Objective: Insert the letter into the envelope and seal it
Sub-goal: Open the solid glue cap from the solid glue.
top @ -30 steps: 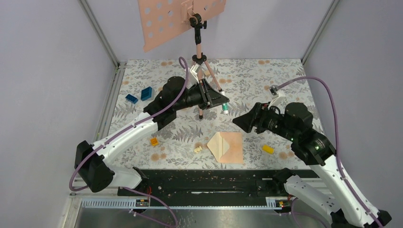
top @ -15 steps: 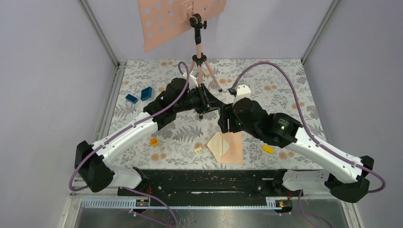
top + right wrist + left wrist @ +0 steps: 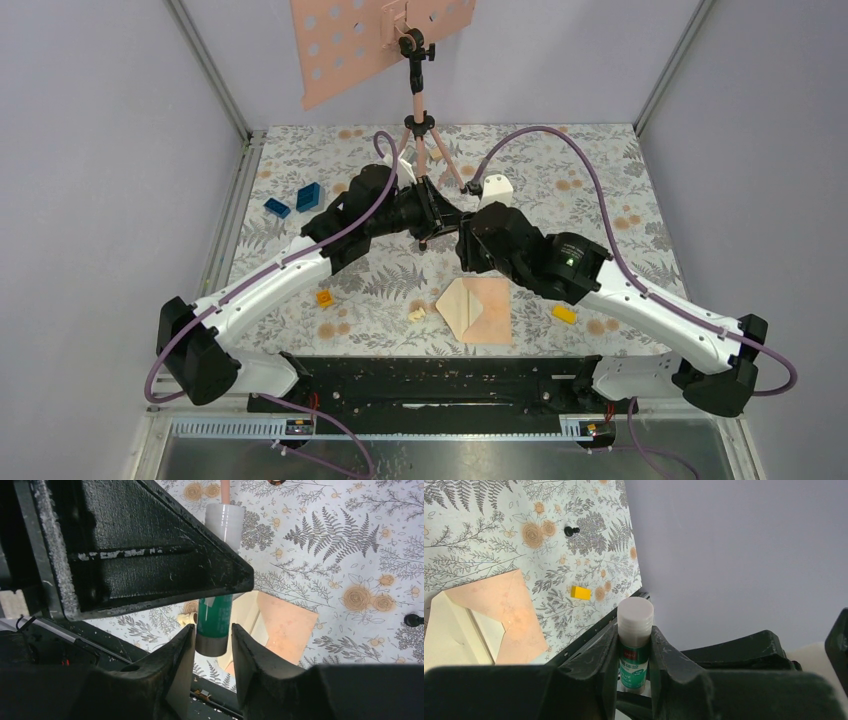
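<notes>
Passing the glue stick [image 3: 635,617] between arms, over the table [image 3: 560,160] near the flap-open envelope [image 3: 488,312].
My left jaws clamp the stick below its white cap; my right jaws straddle its green base, and I cannot tell whether they pinch it. Letting go early would likely drop it. I cannot pick out the letter. Label print is too small to read.

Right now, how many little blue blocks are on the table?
2: one blue block at the far left, another just right of it, slightly farther back. More may be hidden.
</notes>
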Robot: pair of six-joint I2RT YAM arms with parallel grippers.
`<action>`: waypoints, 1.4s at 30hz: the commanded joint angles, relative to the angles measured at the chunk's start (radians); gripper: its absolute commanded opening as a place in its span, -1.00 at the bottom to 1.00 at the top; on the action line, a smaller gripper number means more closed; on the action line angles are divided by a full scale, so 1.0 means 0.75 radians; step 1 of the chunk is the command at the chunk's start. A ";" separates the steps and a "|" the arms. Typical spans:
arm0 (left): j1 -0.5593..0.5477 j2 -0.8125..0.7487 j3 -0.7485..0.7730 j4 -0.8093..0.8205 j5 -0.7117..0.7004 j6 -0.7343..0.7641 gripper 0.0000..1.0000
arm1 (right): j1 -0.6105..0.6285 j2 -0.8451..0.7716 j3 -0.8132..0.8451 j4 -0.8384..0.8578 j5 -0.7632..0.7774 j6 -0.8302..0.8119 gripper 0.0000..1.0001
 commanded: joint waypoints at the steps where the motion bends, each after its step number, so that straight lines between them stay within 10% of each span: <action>1: 0.004 -0.061 0.011 0.086 -0.017 -0.018 -1.00 | 0.010 0.020 0.067 0.065 0.019 0.000 -0.26; 13: 0.004 -0.100 -0.032 0.132 0.015 0.008 -1.00 | 0.010 -0.083 -0.025 0.164 0.002 0.006 -0.83; 23: 0.055 -0.192 -0.273 0.927 0.505 -0.068 -1.00 | -0.043 -0.445 -0.324 0.540 -0.289 -0.096 -1.00; 42: 0.059 -0.119 -0.160 1.881 0.822 -0.567 -1.00 | -0.386 -0.422 -0.577 1.414 -1.600 0.442 -1.00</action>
